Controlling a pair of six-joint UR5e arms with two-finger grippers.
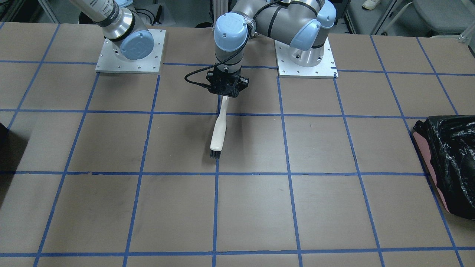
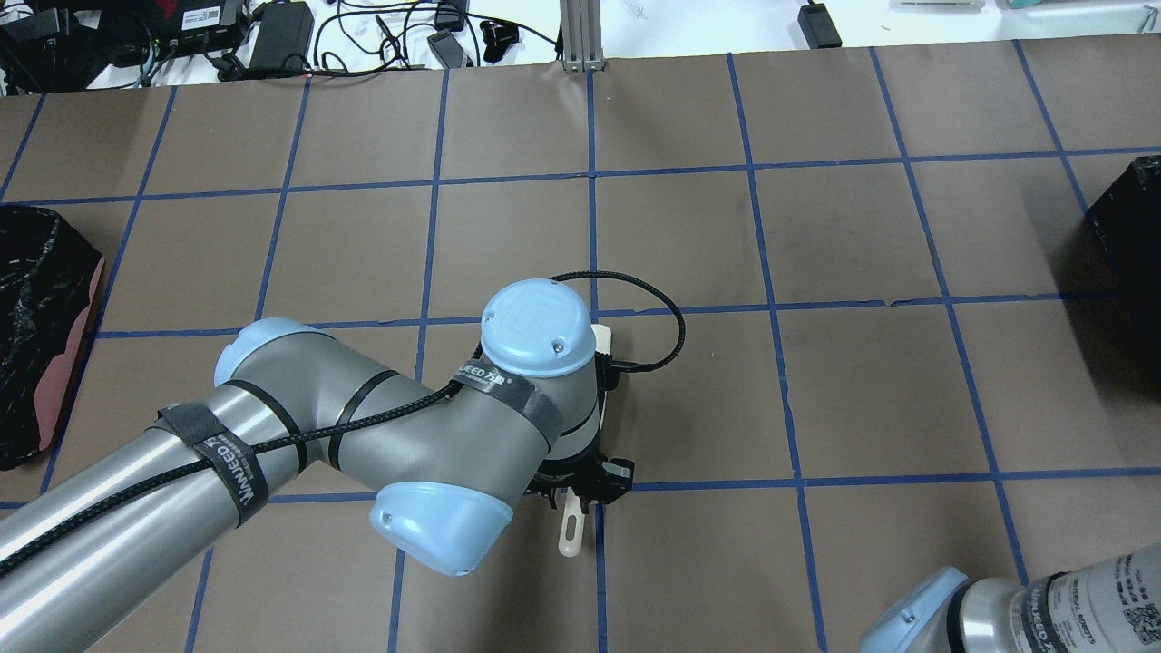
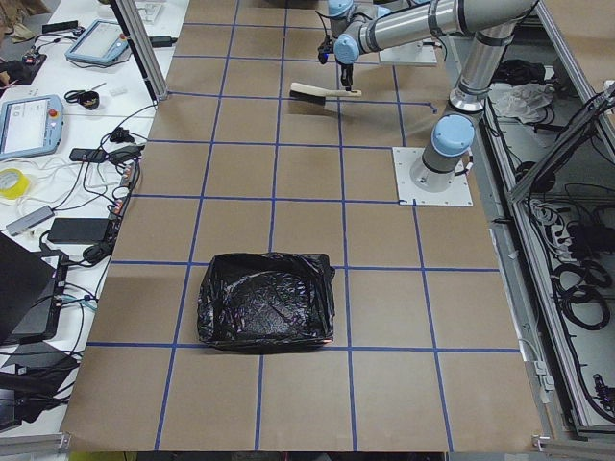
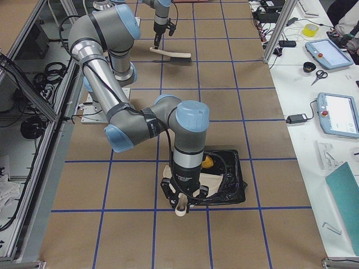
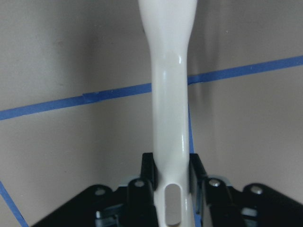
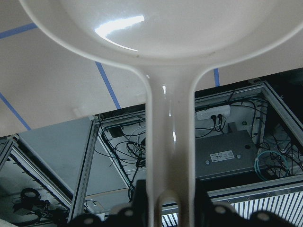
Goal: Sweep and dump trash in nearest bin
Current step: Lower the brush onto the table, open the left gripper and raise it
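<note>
My left gripper (image 1: 223, 91) is shut on the white handle of a brush (image 1: 219, 129) at the table's middle, its dark bristles down near the table. The left wrist view shows the fingers (image 5: 147, 171) clamped on the handle (image 5: 170, 94). My right gripper (image 4: 180, 204) is shut on the handle of a white dustpan (image 4: 210, 180), held over the black-lined bin (image 4: 233, 188) at the table's right end. The right wrist view shows the pan (image 6: 165, 28) from behind. One yellow piece (image 4: 207, 162) shows at the pan's far edge inside the bin. The other trash is hidden.
A second black-lined bin (image 2: 36, 317) sits at the robot's left end of the table, also in the front-facing view (image 1: 449, 163). Blue tape lines grid the brown table (image 1: 252, 207). Cables and devices lie on the bench beyond the far edge (image 2: 272, 36).
</note>
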